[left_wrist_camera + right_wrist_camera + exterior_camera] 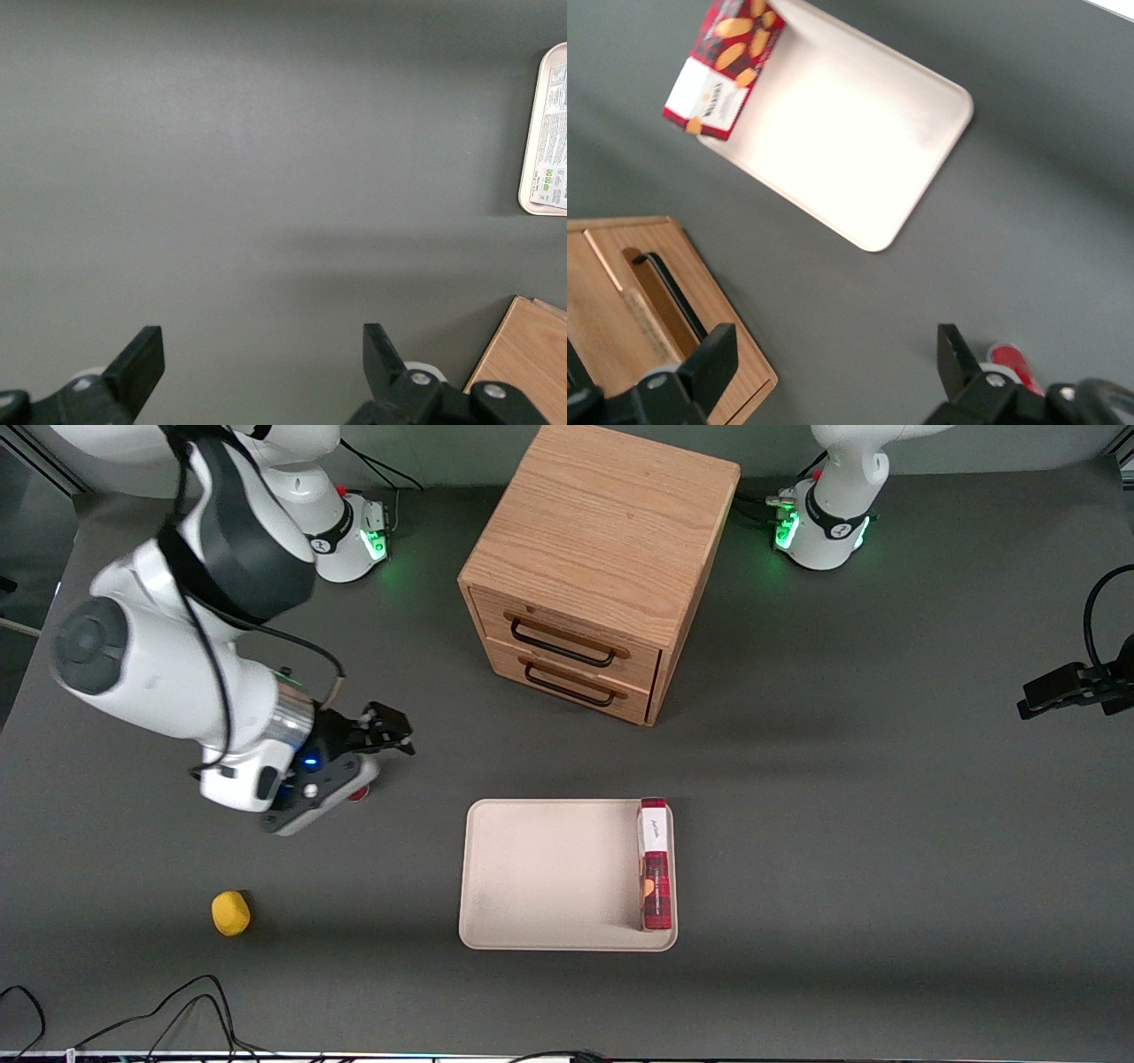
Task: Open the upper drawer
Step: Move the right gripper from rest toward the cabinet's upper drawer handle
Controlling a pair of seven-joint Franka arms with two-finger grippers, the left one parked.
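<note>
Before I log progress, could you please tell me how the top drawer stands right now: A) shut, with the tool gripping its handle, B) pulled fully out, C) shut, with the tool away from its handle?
C: the top drawer sits flush in the cabinet, and the open tool hangs above bare table toward the working arm's end, apart from the handle.

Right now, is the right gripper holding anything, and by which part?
Nothing is held. The gripper hangs open over bare table toward the working arm's end, jaws apart, clear of the upper drawer and its handle.
</note>
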